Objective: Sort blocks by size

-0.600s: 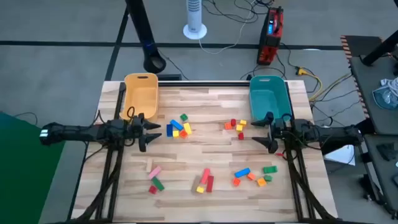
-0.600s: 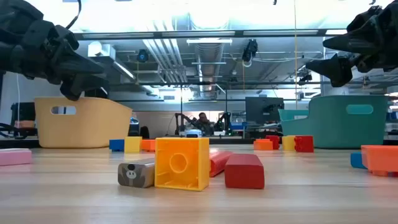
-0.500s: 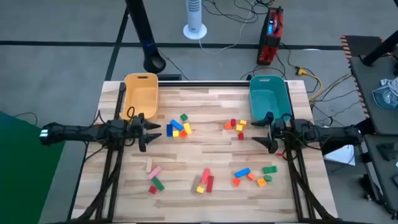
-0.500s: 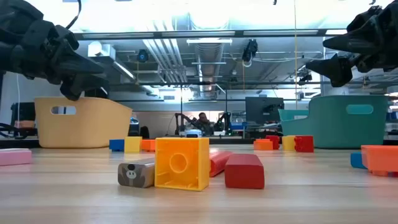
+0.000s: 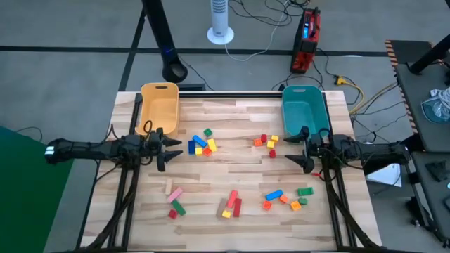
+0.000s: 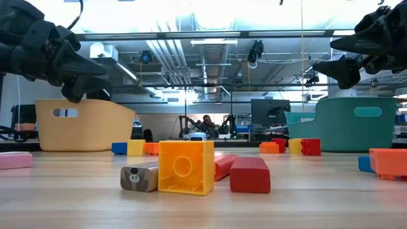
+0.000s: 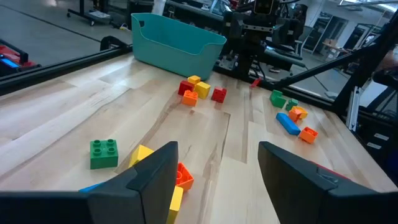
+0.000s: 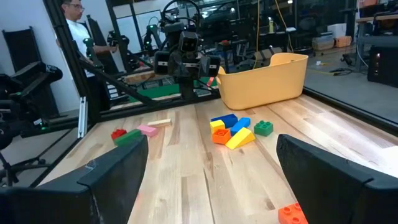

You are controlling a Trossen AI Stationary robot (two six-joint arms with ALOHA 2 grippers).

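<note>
Sorting looks unstarted to us: small coloured plastic toy blocks (image 5: 202,143) lie in five loose clusters on the pale wooden table (image 5: 232,169), while the yellow plastic bin (image 5: 159,105) and teal plastic bin (image 5: 304,110) appear empty. We see the left gripper (image 5: 171,149) and right gripper (image 5: 292,147) hovering at opposite table edges, fingers spread, holding nothing.

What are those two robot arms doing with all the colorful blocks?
Nothing is being held right now. The left gripper and the right gripper both hover open above the wooden table, one at each side. The blocks lie scattered in little piles on the table. The yellow bin and the teal bin at the back corners look empty, so the sorting by size has not started yet.
</note>
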